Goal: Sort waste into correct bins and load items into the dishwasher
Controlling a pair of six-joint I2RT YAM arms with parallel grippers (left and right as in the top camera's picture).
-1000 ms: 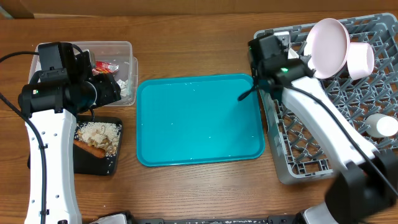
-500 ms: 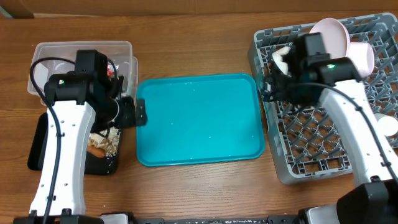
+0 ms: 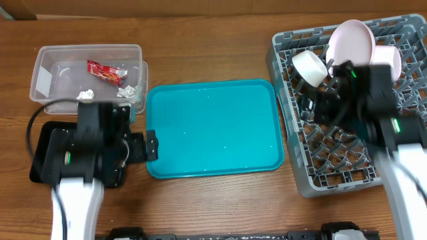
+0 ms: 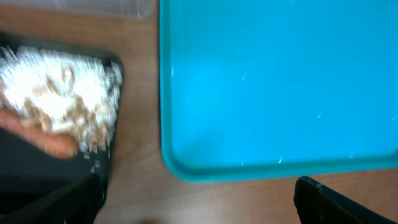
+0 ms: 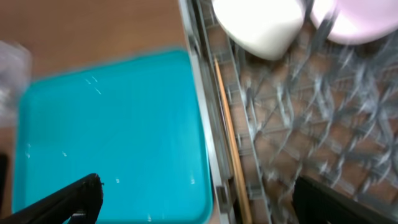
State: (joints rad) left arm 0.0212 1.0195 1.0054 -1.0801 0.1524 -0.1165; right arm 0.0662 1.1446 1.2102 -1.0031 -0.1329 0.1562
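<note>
The clear tub (image 3: 47,63) holds the red wrapper (image 3: 103,70) and white paper scraps (image 3: 85,95). The black tray (image 3: 41,143) holds beige leftovers (image 4: 62,102) and the orange stick (image 4: 46,140). My left gripper (image 3: 145,147) (image 4: 199,205) is open and empty, over the table between the black tray and the teal tray (image 3: 213,127). The grey dish rack (image 3: 340,170) holds the pink plate (image 3: 351,41), the cup (image 3: 388,61), the white bowl (image 3: 310,67) and a chopstick (image 5: 231,143) along its left wall. My right gripper (image 3: 321,108) (image 5: 199,199) is open and empty above the rack's left side.
The teal tray lies bare between the bins and the rack, and shows in both wrist views (image 4: 273,81) (image 5: 112,130). The left arm covers much of the black tray. The right arm covers the rack's right part.
Both arms have drawn back toward the table's front. The left arm has left the tub, uncovering the wrapper and scraps. The right gripper has moved off the white bowl, which stays in the rack.
</note>
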